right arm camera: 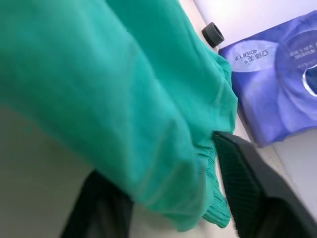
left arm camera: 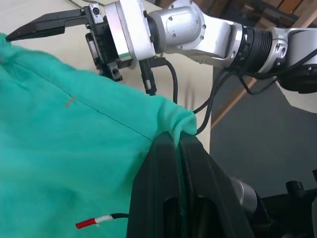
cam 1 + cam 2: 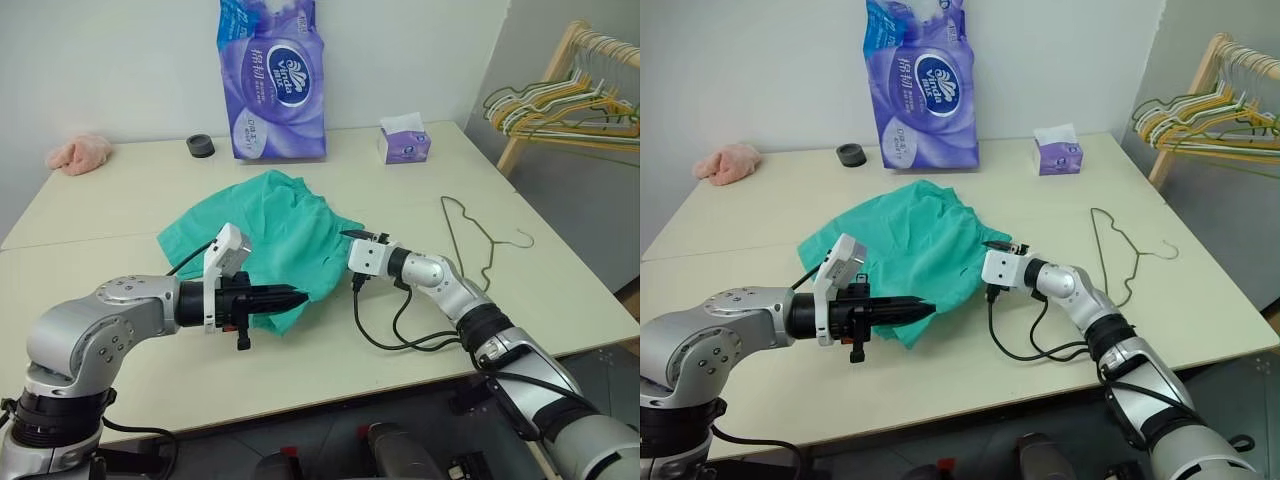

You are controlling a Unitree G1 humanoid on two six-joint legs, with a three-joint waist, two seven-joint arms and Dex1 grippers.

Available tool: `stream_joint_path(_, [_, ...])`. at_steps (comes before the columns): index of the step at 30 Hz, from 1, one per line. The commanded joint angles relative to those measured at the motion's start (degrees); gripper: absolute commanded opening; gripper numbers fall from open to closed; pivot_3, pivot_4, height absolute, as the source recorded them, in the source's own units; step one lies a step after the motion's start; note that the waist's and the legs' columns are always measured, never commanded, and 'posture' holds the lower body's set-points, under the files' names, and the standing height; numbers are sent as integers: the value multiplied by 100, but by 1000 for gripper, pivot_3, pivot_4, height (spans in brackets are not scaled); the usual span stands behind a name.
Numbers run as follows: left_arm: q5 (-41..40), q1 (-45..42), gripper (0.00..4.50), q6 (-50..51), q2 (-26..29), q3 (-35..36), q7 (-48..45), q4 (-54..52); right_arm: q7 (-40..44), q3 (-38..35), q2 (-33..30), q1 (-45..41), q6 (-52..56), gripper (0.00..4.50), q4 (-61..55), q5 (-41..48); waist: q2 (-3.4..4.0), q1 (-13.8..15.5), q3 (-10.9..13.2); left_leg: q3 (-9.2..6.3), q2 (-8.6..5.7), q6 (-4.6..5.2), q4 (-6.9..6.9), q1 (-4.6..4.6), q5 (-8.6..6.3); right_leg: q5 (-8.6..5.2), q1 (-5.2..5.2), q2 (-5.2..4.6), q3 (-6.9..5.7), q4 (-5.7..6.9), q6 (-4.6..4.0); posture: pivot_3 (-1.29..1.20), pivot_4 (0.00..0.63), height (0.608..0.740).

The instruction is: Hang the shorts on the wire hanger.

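- On the table, left eye view: the shorts lie crumpled near the middle, one edge lifted off the surface at the side nearest the robot.
- Left eye view: the left gripper has its two black fingers pressed together on that lifted edge of the shorts.
- Left eye view: the right gripper sits at the right edge of the shorts, its fingers pointing into the fabric; how far they stand apart cannot be told from here.
- Left eye view: the wire hanger lies flat on the table, to the right of the right arm and apart from the shorts.
- Right eye view: a purple tissue pack stands at the far edge by the wall, with a black ring beside it and a small tissue box further right.
- Right eye view: a pink cloth lies at the far left corner; a wooden rack with hangers stands off the table at the right.
- Left wrist view: the fingers are clamped narrowly on a fold of green fabric that sticks out above them. The right gripper appears beyond, just over the cloth.
- Right wrist view: two fingers stand apart with a hanging fold of the shorts between them; contact on either side cannot be told.
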Motion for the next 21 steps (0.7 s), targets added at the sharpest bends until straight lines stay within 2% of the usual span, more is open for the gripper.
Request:
stream_joint_path(1, [-129, 3, 0, -136, 103, 90, -53, -120, -322, -54, 35, -253, -210, 1063, 95, -162, 0, -1, 0, -1, 0, 0, 0, 0, 0, 0, 0, 0, -1, 1, 0, -128, 67, 740])
stream_joint_path(4, [-85, 69, 0, -205, 175, 73, -117, -93, -720, -13, -15, -410, -246, 27, 300, -459, 0, -12, 0, -2, -1, -2, 0, 1, 1, 0, 0, 1, 0, 3, 0, -128, 67, 740])
stream_joint_path(10, [72, 63, 0, -440, 308, -82, -246, 163, -1075, -11, -316, -660, -380, 27, 502, -820, 0, -13, 0, -2, -1, -3, 0, 1, 1, 0, 0, 1, 0, 3, -1, -138, 70, 740])
stream_joint_path(14, [363, 118, 0, -728, 413, -349, -410, 415, -990, -34, -700, -584, -429, 27, 349, -940, 0, -8, 0, -2, -3, -2, 0, 0, 1, 0, 0, 0, 0, 1, -1, -148, 72, 740])
stream_joint_path(18, [989, 219, 0, -1365, 562, -833, -632, 742, -444, -28, -1437, -149, -390, 27, -474, -1020, 2, 3, 1, -2, -3, -2, -1, 0, 1, 0, 0, 0, 0, -2, 0, -158, 75, 740])
stream_joint_path(21, [1502, 144, 0, -1900, 597, -1142, -687, 1026, 274, -83, -1952, 357, -71, 27, -1522, -921, 2, 4, 1, -1, -2, -1, -1, -3, 1, 0, 0, -1, -1, -3, 0, -166, 76, 740])
